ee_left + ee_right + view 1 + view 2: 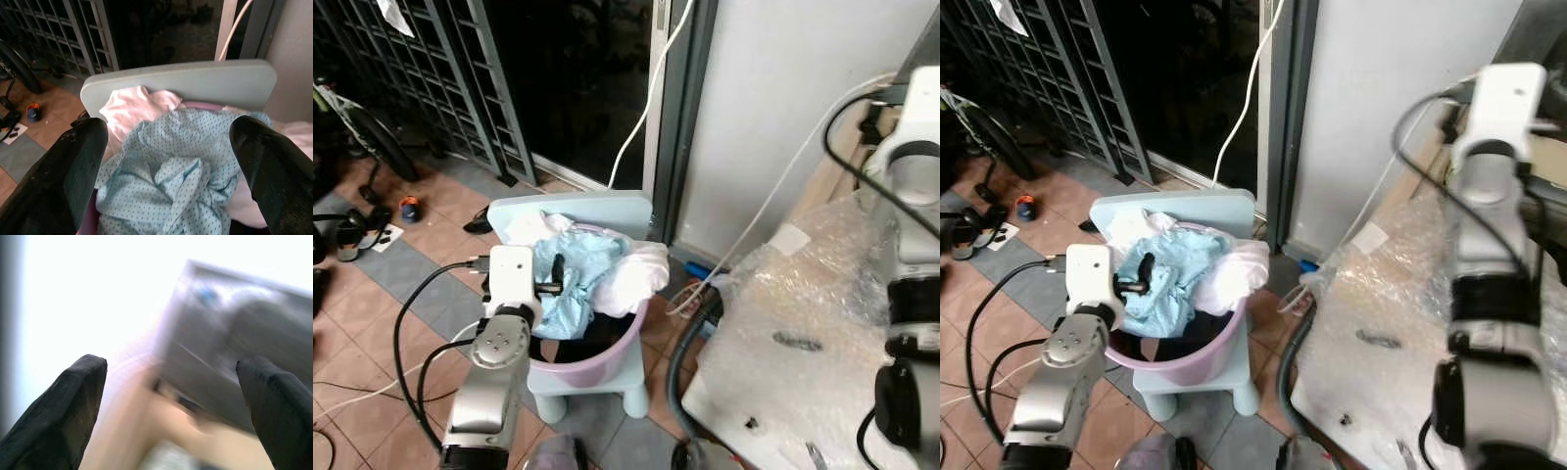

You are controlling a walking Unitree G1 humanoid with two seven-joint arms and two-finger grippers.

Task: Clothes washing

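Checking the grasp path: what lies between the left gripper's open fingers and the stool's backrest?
In the left wrist view, the left gripper frames light blue dotted cloth, then pale pink cloth against the backrest.

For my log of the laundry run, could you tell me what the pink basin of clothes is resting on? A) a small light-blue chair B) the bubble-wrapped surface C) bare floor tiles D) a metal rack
A: the pink basin holding the dotted blue garment sits on the seat of a small light-blue chair, whose backrest rises behind it, with the open left gripper above the clothes.
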